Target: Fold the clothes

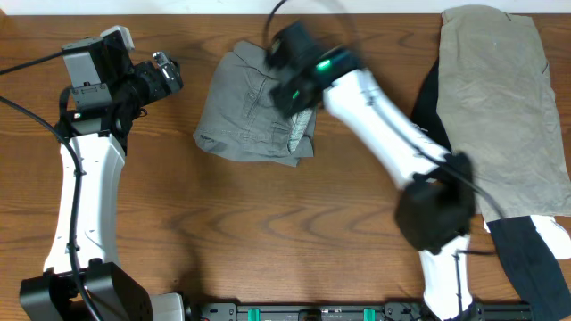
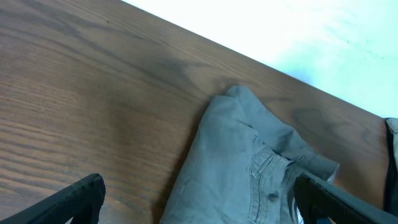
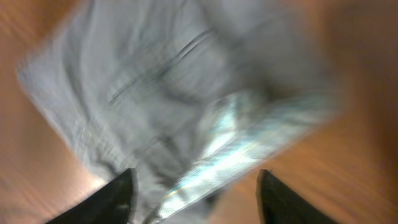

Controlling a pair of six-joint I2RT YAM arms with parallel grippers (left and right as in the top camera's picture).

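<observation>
So the grey shorts (image 1: 250, 111) sit bunched in a rough folded heap on the tabletop (image 1: 268, 223), toward the far edge and about midway between the two arms. The pale speckled waistband lining shows at the heap's right side. The right arm (image 1: 375, 116) reaches diagonally from its base at the near edge, up and to the left, with the wrist right over the upper right part of the shorts. It's blurry in the overhead view. In its own wrist view the right pincer (image 3: 196, 193) is released, fingers spread wide and pointing down at the cloth with the pale lining showing between them. Nothing looks clamped as far as I can tell, though that view is smeared too. The left arm (image 1: 85, 196) runs up the left side, wrist turned to the right so the left pincer (image 1: 168, 76) faces the shorts from well apart. It's released as well, fingers wide, hovering over bare wood. Off to the right a khaki garment (image 1: 504, 107) lies over a black garment (image 1: 428, 102)
</observation>
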